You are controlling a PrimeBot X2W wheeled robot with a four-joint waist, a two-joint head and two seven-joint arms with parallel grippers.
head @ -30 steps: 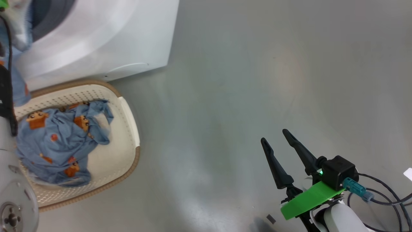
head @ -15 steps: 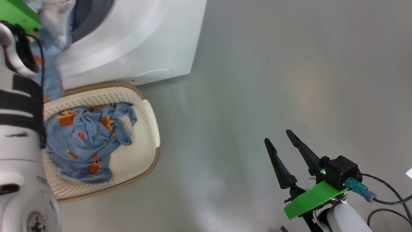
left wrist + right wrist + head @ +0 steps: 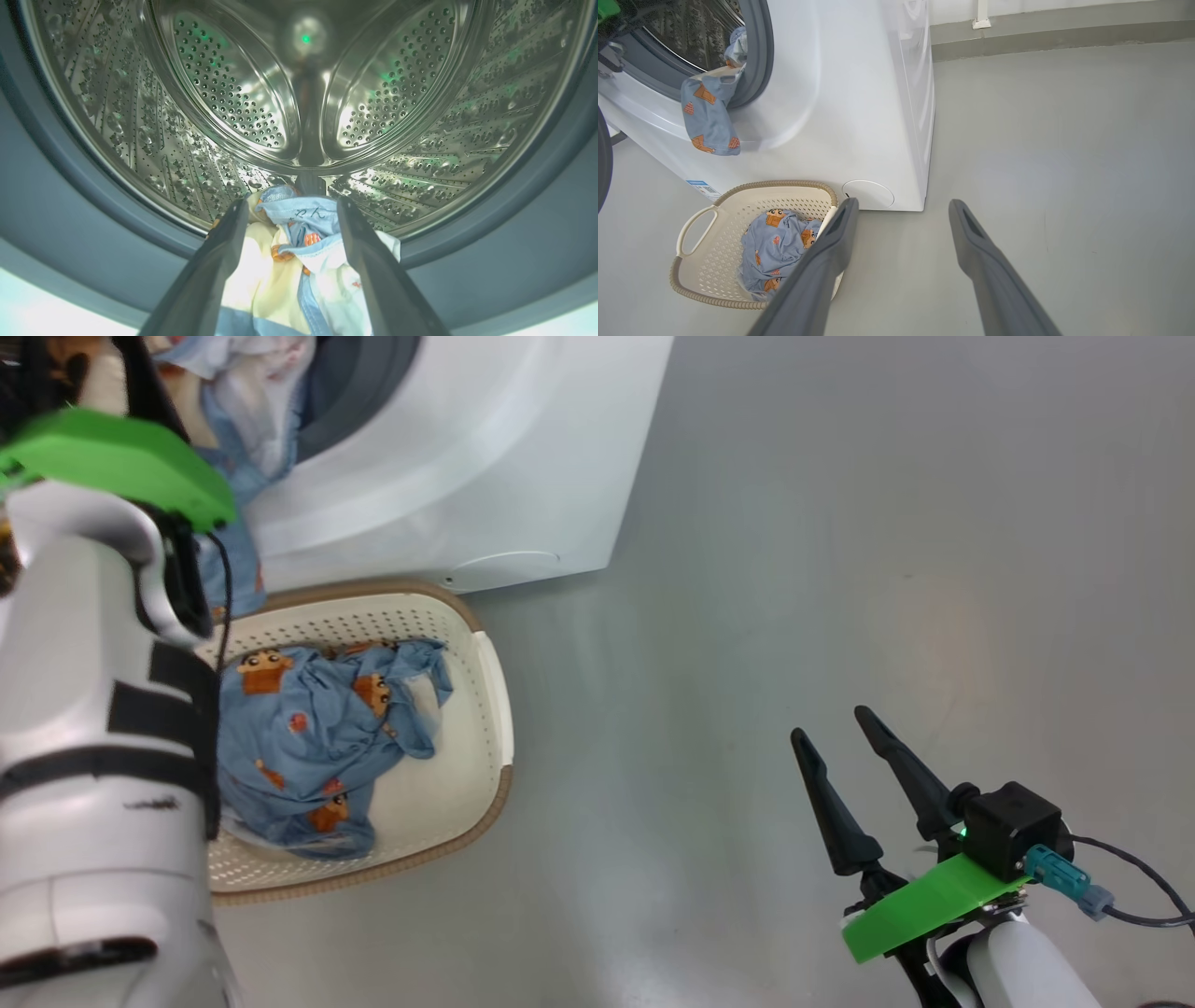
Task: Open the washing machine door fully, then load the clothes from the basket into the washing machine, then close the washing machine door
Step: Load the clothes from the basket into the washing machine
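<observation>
Near right, the right gripper (image 3: 831, 724) hangs released. The cream perforated plastic basket (image 3: 495, 709) holds one blue cartoon-print garment (image 3: 317, 737). Farther, the left gripper (image 3: 292, 205), jaws spread, straddles a blue-and-cream garment (image 3: 303, 242) draped over the grey rubber gasket (image 3: 56, 186); it likely needs pushing deeper into the perforated steel drum (image 3: 233, 70).

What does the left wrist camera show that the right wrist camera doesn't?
Left wrist view: a close look inside the perforated steel drum, with the left gripper open, its fingers either side of a blue and cream garment lying over the lower lip of the grey gasket. Right wrist view: the basket holding more blue clothes, the white washing machine from outside, the grey floor, and the open right gripper. Shared: that garment hanging out of the opening, the gasket and part of the drum.
</observation>
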